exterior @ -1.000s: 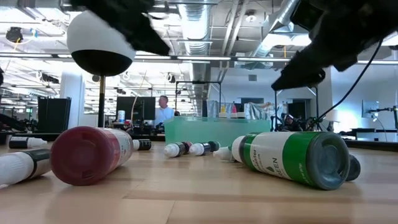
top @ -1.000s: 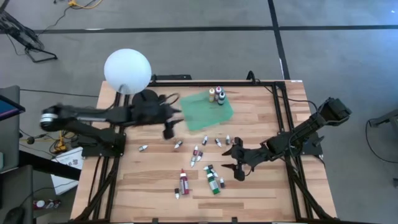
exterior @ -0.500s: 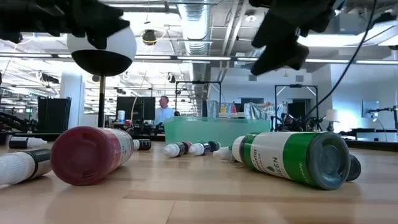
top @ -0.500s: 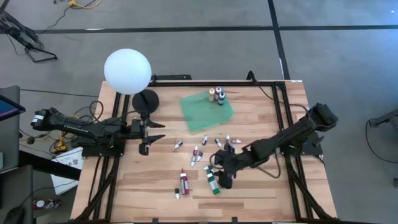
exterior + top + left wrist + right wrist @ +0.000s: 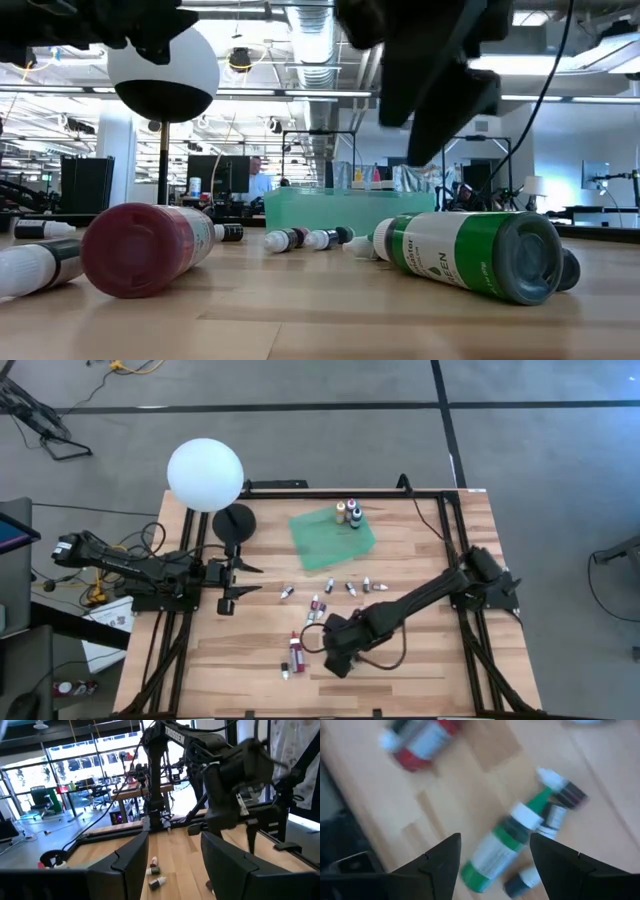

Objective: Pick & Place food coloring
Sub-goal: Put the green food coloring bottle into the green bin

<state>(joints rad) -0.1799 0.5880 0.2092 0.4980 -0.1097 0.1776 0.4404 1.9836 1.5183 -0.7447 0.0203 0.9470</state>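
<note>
Right gripper [image 5: 337,657] moved over green bottle [image 5: 495,851], jaws spread, left gripper [image 5: 240,578] jaws spread, table edge

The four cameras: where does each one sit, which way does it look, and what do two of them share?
High: overhead, looking down on the table and both arms.
Low: at tabletop height, facing the room; the green bottle lies close.
Left wrist: looks across the table past the open left claw to the right arm.
Right wrist: looks down past the open right claw.
Low and right wrist both show the green bottle.
</note>
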